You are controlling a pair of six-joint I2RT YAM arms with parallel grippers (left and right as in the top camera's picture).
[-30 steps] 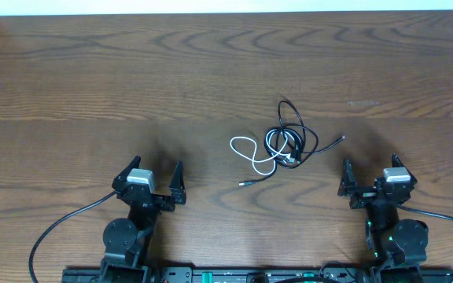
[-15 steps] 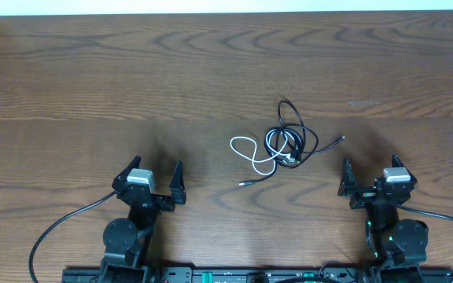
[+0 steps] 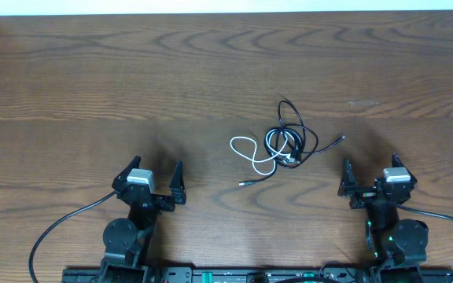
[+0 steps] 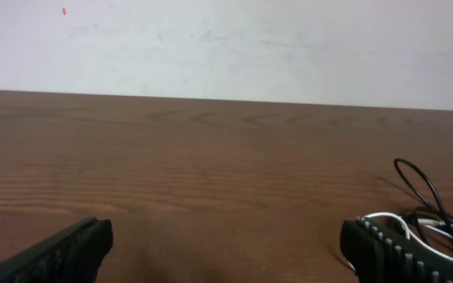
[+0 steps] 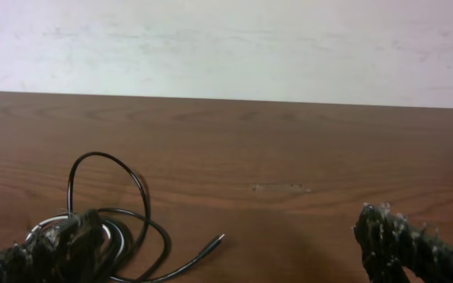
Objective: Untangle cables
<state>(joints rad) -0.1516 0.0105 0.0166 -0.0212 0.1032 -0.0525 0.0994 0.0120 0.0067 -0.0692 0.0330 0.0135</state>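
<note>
In the overhead view the wooden table fills the frame, with a pale strip of wall along the top edge. At lower left sits the left gripper, its two fingers spread wide and holding nothing, and a thick arm cord curves away from its base toward the bottom edge. Right of centre, in the middle band of the frame, lie the cables in one small knot, well apart from both grippers. The white cable forms a loop on the left side of the knot. The black cables coil over one another to its right. One thin black plug end trails toward the lower left, and another points out to the right. At lower right the right gripper is parted as widely and is just as empty. The left wrist view shows its own fingers at the bottom corners with bare wood between them. The cables there sit at the far right edge, beside the right-hand finger. The right wrist view shows the cables at lower left, partly behind its left-hand finger. A black arc stands up above the knot, and a plug end lies between the spread fingers.
</note>
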